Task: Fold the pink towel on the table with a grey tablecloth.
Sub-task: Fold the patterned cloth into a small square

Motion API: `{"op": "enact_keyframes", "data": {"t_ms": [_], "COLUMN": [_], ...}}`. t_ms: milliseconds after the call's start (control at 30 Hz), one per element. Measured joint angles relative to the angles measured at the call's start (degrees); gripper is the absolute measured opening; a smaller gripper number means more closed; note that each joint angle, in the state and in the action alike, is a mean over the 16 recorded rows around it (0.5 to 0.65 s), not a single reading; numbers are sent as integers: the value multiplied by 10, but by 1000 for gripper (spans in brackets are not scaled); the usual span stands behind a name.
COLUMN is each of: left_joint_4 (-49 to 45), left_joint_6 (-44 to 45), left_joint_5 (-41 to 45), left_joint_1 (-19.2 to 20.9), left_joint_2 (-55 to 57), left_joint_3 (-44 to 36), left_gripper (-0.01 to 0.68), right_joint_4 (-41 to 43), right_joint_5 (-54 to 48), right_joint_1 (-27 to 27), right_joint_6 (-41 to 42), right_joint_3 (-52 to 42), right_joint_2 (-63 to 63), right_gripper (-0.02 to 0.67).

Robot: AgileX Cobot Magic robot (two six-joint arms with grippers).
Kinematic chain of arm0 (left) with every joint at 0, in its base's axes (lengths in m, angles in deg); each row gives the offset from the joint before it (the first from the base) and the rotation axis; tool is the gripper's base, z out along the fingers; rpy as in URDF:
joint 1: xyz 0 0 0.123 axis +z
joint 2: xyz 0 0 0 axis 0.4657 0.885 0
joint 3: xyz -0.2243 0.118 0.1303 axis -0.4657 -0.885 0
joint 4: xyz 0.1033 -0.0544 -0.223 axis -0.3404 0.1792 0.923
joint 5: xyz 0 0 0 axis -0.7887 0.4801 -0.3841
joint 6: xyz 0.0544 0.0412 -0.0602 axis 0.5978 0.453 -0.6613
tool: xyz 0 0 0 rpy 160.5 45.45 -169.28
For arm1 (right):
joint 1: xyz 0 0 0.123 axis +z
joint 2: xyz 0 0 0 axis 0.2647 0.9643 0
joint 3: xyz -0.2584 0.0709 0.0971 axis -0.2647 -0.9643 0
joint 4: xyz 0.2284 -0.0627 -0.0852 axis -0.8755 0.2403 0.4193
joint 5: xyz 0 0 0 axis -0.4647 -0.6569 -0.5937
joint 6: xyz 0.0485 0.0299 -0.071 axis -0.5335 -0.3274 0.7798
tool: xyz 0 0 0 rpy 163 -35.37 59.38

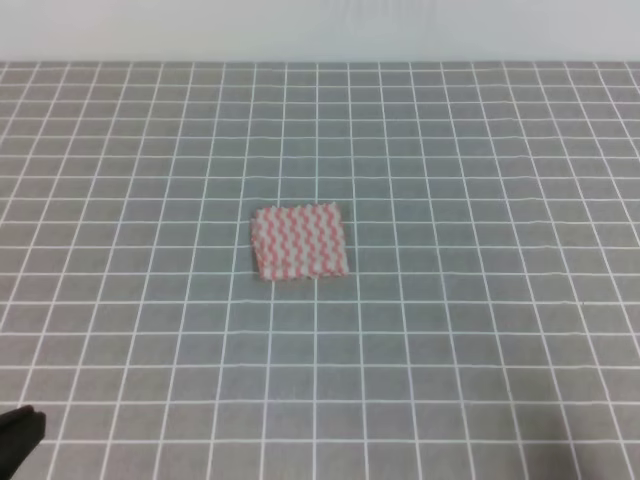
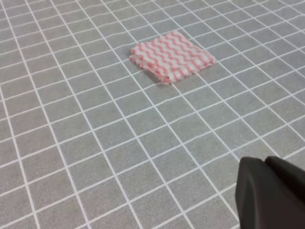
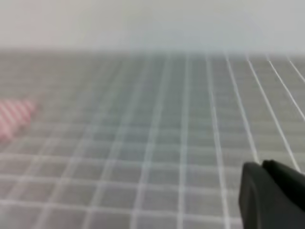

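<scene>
Grey cloth printed with a grid of thin white lines covers the table with a grey tablecloth [image 1: 480,330], and it fills almost the whole exterior high view; behind its far edge runs a plain pale wall [image 1: 320,28]. No brand, label or writing can be read on anything in view.

At the near left corner of the table, a dark tip of the left gripper [image 1: 18,440] juts in from the edge of the view. The left wrist view shows only a black part of it low on the right, above bare grid, so I cannot tell how its jaws stand.

Near the middle of the table, a little left of centre, lies the pink towel [image 1: 300,241]. It rests flat, well apart from both grippers. Its pink-red and white zigzag stripes run roughly from the far edge toward the near edge. It is nearly square, perhaps slightly wider than deep, with its sides close to parallel with the grid lines. In the left wrist view its near edge appears layered, as though doubled over.

The right gripper [image 3: 274,195] shows in the blurred right wrist view, as a black shape at the lower right, and as a dark bit at the bottom edge of the exterior high view, right of centre; its jaw state cannot be told.
</scene>
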Motion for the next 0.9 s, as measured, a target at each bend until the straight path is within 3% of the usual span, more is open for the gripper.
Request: {"op": "enact_keyframes", "data": {"t_ms": [133, 267, 900], "left_joint_4": [0, 0, 0], "left_joint_6": [0, 0, 0], "left_joint_5": [2, 1, 0], "left_joint_1": [0, 0, 0], "left_joint_2": [-2, -2, 1], "left_joint_3": [0, 0, 0], "left_gripper": [-2, -2, -2], "right_joint_4": [126, 205, 212], "right_joint_5": [-28, -51, -72], "right_joint_1": [0, 0, 0], "right_joint_6": [-148, -233, -244], "right_joint_3": [-19, -30, -39], "right_joint_2": [-9, -18, -26], "right_gripper": [-17, -17, -17]}}
